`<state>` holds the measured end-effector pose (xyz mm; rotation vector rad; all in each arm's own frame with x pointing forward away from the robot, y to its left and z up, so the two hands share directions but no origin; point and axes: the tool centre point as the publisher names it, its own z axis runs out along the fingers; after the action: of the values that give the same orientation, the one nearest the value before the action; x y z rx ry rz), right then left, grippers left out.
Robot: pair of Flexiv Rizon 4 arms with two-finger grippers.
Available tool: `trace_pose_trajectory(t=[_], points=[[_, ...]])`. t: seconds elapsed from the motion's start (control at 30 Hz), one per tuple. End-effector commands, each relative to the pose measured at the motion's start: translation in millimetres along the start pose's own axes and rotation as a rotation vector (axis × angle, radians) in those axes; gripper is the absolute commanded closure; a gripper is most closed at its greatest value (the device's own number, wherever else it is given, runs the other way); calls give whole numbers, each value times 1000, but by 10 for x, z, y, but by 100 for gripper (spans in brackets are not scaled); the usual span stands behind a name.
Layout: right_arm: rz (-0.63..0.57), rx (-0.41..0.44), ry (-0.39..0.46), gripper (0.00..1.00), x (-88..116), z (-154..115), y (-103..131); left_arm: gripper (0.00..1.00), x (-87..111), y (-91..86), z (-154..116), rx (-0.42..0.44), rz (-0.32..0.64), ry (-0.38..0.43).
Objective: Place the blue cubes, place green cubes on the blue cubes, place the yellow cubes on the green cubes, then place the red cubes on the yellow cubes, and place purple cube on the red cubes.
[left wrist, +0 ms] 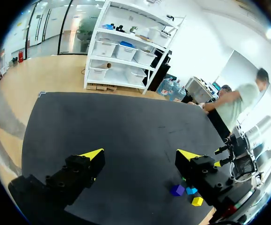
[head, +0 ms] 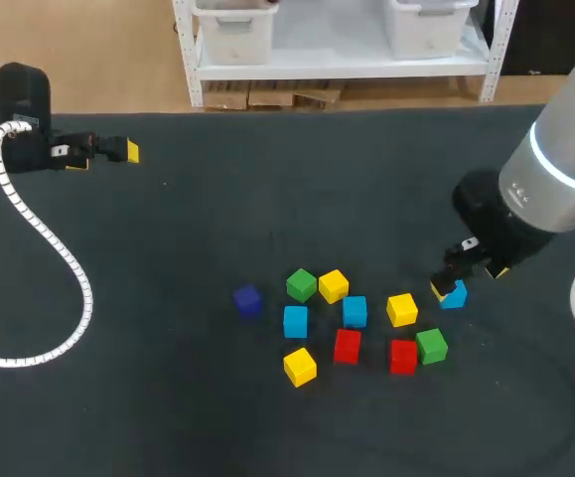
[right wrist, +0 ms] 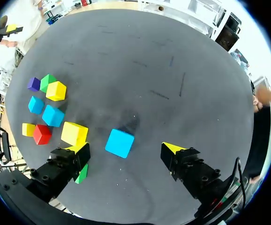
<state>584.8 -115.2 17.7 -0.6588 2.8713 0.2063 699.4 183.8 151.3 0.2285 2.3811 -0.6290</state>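
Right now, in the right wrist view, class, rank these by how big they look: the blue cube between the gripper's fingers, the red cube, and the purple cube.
1. blue cube: largest, nearest the camera.
2. red cube: middle.
3. purple cube: smallest, farthest off.
Nearness to the camera, not true size, probably explains the differences.

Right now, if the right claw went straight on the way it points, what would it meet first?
The blue cube, which sits in line with the open right claw, between its fingers and just ahead. The gap left above it is hard to judge; beyond it is only the table.
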Motion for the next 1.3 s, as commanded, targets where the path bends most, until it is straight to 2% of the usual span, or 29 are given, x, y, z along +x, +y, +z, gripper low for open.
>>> trace_pose_trajectory(t=[0.03, 0.07, 0.17, 0.23, 0.3, 0.33, 0.37, 0.53, 0.6, 0.63, 0.8, 0.97, 1.13, 1.3], points=[[-1, -7, 16, 0, -58, 57, -9, 0, 8, 12, 1, 6, 1, -4], [-1, -7, 18, 0, -55, 63, -7, 0, 8, 12, 1, 6, 1, -4], [-5, -13, 42, 14, -39, 98, 4, 0, 8, 12, 1, 6, 1, -4], [-8, -17, 53, 15, -28, 123, 11, 0, 8, 12, 1, 6, 1, -4], [-9, -19, 61, 28, -20, 136, 19, 0, 8, 12, 1, 6, 1, -4], [-12, -22, 66, 44, -17, 145, 24, 0, 8, 12, 1, 6, 1, -4], [-14, -23, 69, 53, -16, 150, 26, 0, 8, 12, 1, 6, 1, -4], [-30, -30, 89, 64, -17, 166, 34, 0, 8, 12, 1, 6, 1, -4], [-50, -30, 97, 79, -16, 171, 38, 0, 8, 12, 1, 6, 1, -4], [-64, -31, 100, 100, -15, 171, 40, 0, 8, 12, 1, 6, 1, -4], [-202, -71, 112, 100, -83, 142, 48, 0, 8, 12, 1, 6, 1, -4], [-385, -165, 102, 100, -345, -1, -3, 0, 8, 12, 1, 6, 1, -4], [-626, -181, 44, 100, -608, -111, -79, 0, 8, 12, 1, 6, 1, -4], [-841, -220, 27, 100, -787, -119, -73, 0, 8, 12, 1, 6, 1, -4]])
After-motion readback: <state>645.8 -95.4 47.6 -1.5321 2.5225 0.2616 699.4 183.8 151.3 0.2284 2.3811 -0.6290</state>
